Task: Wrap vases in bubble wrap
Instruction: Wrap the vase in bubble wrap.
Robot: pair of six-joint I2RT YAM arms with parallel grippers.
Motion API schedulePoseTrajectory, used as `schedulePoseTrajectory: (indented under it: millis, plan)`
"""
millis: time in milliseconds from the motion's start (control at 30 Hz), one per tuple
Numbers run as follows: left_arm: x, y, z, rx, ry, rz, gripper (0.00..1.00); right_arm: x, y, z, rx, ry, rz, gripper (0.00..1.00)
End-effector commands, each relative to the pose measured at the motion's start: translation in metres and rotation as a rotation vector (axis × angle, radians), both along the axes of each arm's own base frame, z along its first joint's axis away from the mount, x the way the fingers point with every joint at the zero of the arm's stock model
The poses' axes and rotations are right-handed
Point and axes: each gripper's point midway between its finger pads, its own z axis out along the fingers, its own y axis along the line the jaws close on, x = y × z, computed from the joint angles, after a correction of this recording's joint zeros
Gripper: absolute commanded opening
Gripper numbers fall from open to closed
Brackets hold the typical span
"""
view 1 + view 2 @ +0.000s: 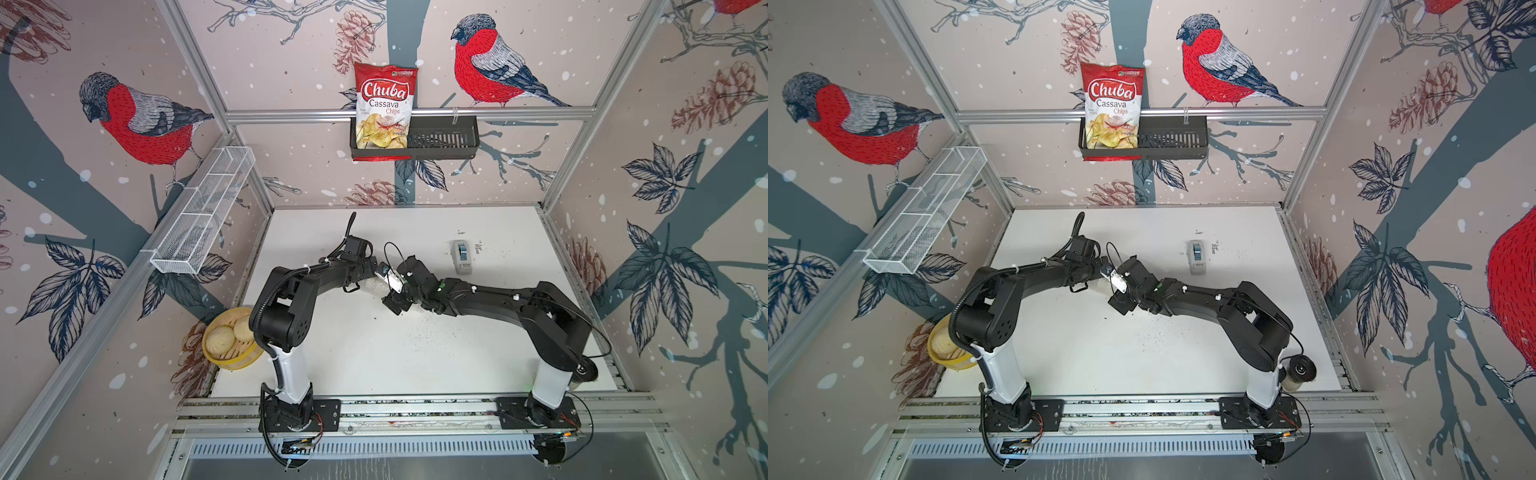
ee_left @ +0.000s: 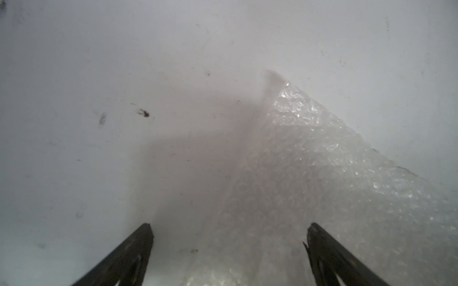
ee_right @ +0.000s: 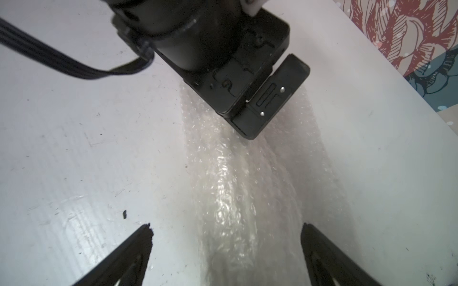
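Observation:
The bubble wrap (image 3: 238, 178) lies on the white table as a long crinkly ridge. In both top views only a small patch of it (image 1: 371, 287) (image 1: 1101, 286) shows between the two wrists. My left gripper (image 2: 230, 225) hangs open just above the wrap (image 2: 309, 153), nothing pinched. My right gripper (image 3: 226, 225) is open too, and the ridge runs between its spread fingers toward the left gripper's black body (image 3: 247, 81). From above, the left gripper (image 1: 365, 280) and the right gripper (image 1: 397, 293) nearly meet mid-table. A pale vessel with a dark mouth, possibly a vase (image 1: 1299, 371), stands by the right arm's base.
A grey tape dispenser (image 1: 462, 257) sits at the back right of the table (image 1: 374, 365). A yellow steamer with buns (image 1: 228, 338) is at the left edge. A chips bag (image 1: 384, 106) stands in a black wall basket (image 1: 444, 141). A white wire shelf (image 1: 203, 212) hangs on the left wall.

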Motion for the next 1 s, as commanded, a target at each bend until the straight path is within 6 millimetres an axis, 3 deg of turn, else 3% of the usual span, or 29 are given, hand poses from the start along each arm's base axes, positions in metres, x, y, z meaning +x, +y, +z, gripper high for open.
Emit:
schedulePoseTrajectory:
  millis: [0, 433, 700, 967]
  plan:
    - [-0.009, 0.003, -0.009, 0.012, 0.053, -0.001, 0.96, 0.003, 0.003, -0.008, -0.026, -0.007, 0.009, 0.95]
    - [-0.007, -0.002, -0.008, 0.000, 0.058, -0.014, 0.96, -0.003, 0.000, -0.050, -0.060, 0.107, 0.024, 0.83]
    - [-0.006, -0.005, -0.006, -0.012, 0.065, -0.025, 0.96, -0.005, -0.001, -0.064, -0.071, 0.125, 0.018, 0.74]
    - [0.007, 0.000, 0.014, -0.034, 0.040, 0.004, 0.97, -0.006, -0.003, -0.076, -0.079, 0.145, 0.007, 0.63]
